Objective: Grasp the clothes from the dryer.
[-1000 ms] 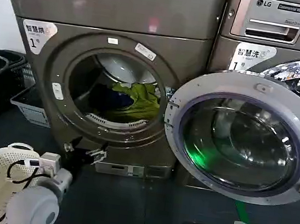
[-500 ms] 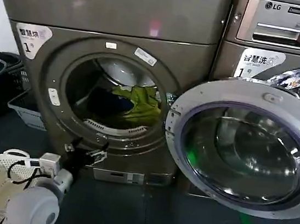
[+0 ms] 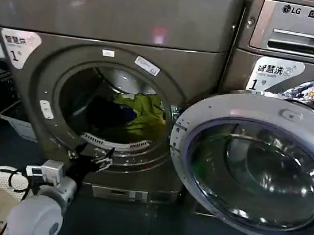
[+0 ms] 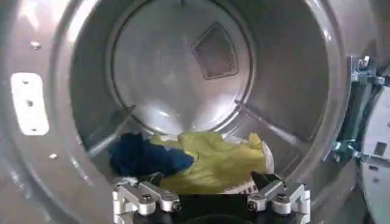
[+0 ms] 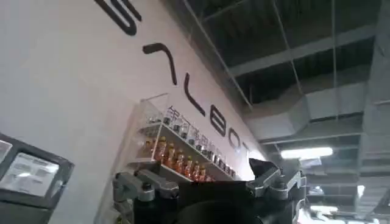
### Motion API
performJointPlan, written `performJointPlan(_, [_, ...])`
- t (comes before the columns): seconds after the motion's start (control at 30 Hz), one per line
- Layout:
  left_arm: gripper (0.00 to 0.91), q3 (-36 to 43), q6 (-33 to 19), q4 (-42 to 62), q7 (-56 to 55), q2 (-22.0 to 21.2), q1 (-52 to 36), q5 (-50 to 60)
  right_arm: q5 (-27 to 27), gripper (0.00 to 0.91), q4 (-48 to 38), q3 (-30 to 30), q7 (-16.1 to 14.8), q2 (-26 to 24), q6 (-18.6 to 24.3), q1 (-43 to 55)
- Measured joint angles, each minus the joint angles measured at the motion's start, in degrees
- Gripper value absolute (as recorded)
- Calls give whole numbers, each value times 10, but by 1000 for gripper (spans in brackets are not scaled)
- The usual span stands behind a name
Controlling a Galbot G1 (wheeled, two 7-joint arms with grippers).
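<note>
While the left gripper (image 3: 89, 160) hovers just below the lip of the dryer (image 3: 118, 14) opening, its fingers stand wide apart and hold nothing, so the step in hand looks like the approach, with no grasp made yet. From the left wrist view, the same gripper (image 4: 210, 196) faces straight into the drum. The clothes (image 4: 189, 159) lie at the bottom of the drum, the dark navy piece touching the yellow-green one, both well beyond the fingertips. Seen from the head, the clothes (image 3: 137, 112) sit deep inside the round opening, and the door (image 3: 254, 171) hangs swung open to the right, clear of the path. The next move probably calls for reaching in over the lip, lowering onto the bundle and closing. The right gripper (image 5: 210, 192) points up toward a wall and ceiling, fingers spread and empty, away from the work.
</note>
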Motion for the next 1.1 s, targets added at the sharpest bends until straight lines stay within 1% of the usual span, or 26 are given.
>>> performJointPlan(0.4, [907, 0, -3, 1, 1, -1, -3, 1, 0, 907, -1, 8, 8, -1, -1, -1])
performJointPlan(1.1, [907, 4, -5, 10, 3, 2, -10, 2, 3, 907, -2, 26, 12, -3, -3, -6])
